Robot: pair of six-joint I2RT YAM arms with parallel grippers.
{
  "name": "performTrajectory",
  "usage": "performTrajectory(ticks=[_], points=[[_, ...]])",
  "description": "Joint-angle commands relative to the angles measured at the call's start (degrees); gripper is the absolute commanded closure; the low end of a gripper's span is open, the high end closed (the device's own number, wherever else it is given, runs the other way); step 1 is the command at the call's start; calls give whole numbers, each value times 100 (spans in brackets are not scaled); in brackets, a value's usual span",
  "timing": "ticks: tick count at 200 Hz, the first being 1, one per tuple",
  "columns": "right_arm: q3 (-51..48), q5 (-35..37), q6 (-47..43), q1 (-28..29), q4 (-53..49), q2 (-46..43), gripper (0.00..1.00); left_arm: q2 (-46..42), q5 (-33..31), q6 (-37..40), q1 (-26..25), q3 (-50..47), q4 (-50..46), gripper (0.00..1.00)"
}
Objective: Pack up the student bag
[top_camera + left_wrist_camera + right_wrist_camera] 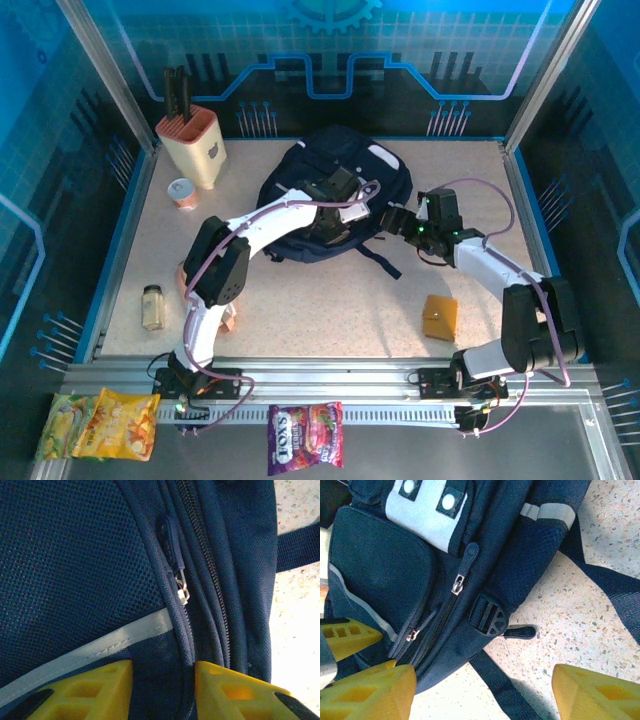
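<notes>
We judge packing barely begun: the large dark navy fabric backpack [335,195] looks zipped, the left gripper [162,690] and right gripper [482,692] hang spread-fingered, grasping nothing, and the small orange pouch [438,316] lies outside.

My two arms are built alike: white shell links joined by bulky black joint housings. The left arm [255,228] and right arm [490,265] each stand on a black base fixed to a silver slotted rail [350,385]. A thin lilac cable [478,182] loops loosely along each arm from base to wrist. A small green light [432,232] glows near my right wrist. My left tool [162,690] and right tool [480,692] carry chunky yellow plastic fingers [597,692] with moulded rectangular hollows. The left pair shows black patches at its outer edges.
</notes>
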Motion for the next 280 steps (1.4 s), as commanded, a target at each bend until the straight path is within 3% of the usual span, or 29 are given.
performTrajectory(ticks=[1, 59, 75, 95, 110, 176, 246, 280], points=[[184, -69, 82, -107, 122, 101, 28, 237, -456, 126, 14, 140, -149, 61], [286, -47, 156, -138, 168, 196, 28, 259, -619, 172, -1, 81, -51, 63], [367, -127, 192, -138, 242, 283, 28, 276, -621, 151, 4, 124, -70, 72], [579, -287, 168, -140, 371, 455, 30, 201, -607, -13, 5, 169, -26, 92], [726, -443, 94, -143, 473, 667, 33, 12, -460, -150, 21, 129, 76, 100], [1676, -1405, -125, -147, 888, 1898, 45, -1100, 243, -613, 137, -473, 650, 100], [2687, -1518, -662, -173, 435, 3062, 41, -1294, 336, -720, 146, -661, 748, 100], [2400, -2098, -865, -168, 610, 3032, 41, -1266, 342, -750, 149, -646, 771, 100]])
